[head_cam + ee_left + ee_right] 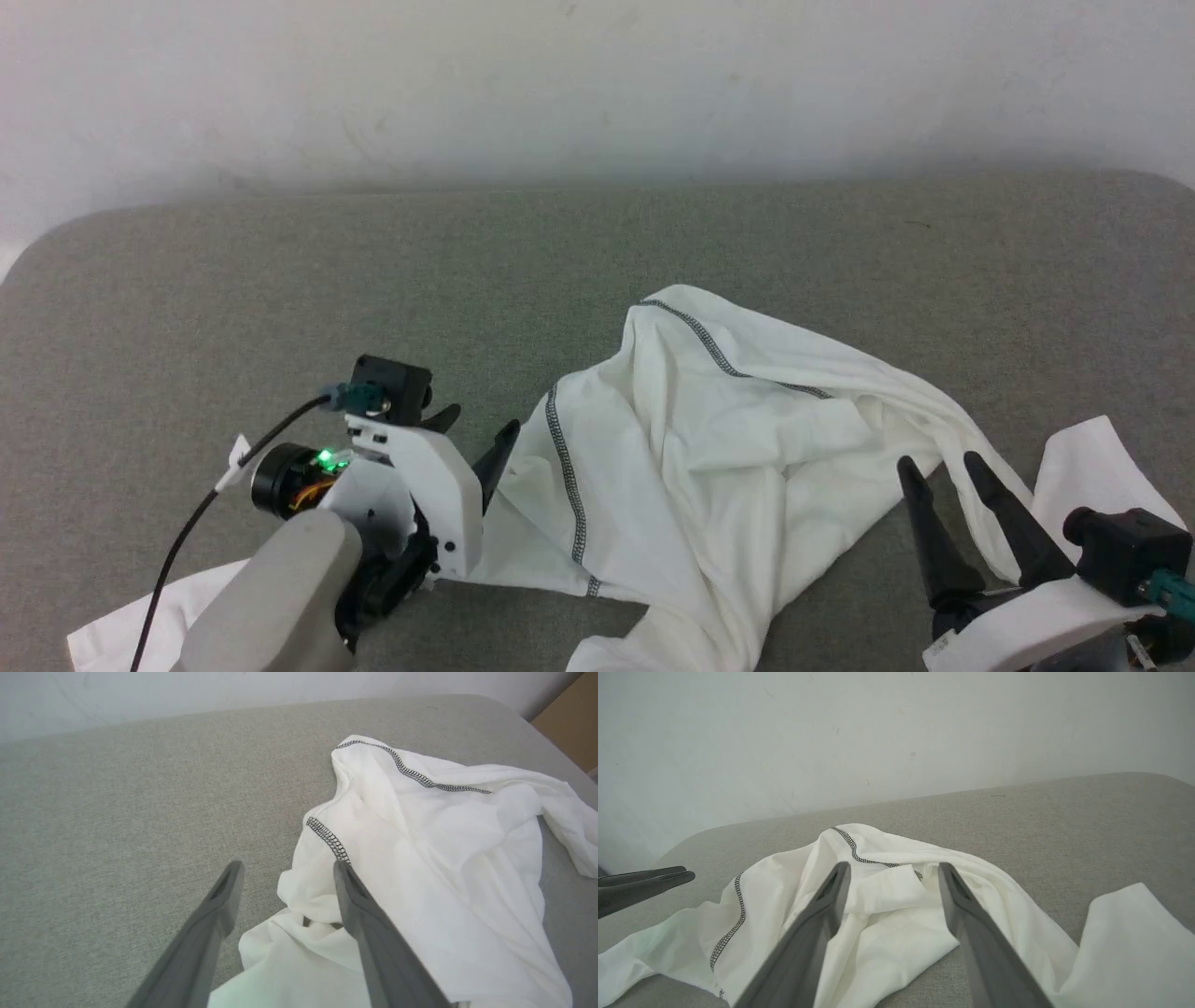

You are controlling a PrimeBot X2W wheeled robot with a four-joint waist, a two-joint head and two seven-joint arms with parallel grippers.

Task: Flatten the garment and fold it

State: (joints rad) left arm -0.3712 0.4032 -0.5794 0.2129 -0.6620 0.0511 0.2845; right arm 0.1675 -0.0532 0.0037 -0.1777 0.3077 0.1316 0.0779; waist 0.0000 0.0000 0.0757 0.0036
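A crumpled white thin-fabric long-sleeved top (709, 448) with dark grey zigzag-stitched seams lies on a grey woven-cloth tabletop with rounded corners (560, 252). In the head view the heap spreads from the middle of the picture toward 5 o'clock. One strip of it trails out to 8 o'clock under the left forearm, and a flat flap sits at 4 o'clock, just beside the right gripper. The top is bunched and creased, neither flat nor folded. One stitched seam runs along its far ridge at 12 o'clock of the heap, and another runs down its 9 o'clock edge.

The left gripper (481, 422), with two long dark fingers on a white housing, is at 8 o'clock in the head view. Its tips point toward 2 o'clock and end just beside the top's 9 o'clock edge. In the left wrist view this gripper (286, 865) has its fingers spread wide, with nothing pinched between them. The top (444, 849) lies under and past the finger nearer 3 o'clock, and I cannot tell whether that finger touches the cloth.

The right gripper (939, 462) is at 4 o'clock, its fingers pointing to 11 o'clock. In its own wrist view the right gripper (894, 865) is also spread and empty above the top (887, 924). The left gripper (687, 872) enters that view at 9 o'clock.

A plain white wall (597, 84) stands behind the table at 12 o'clock.
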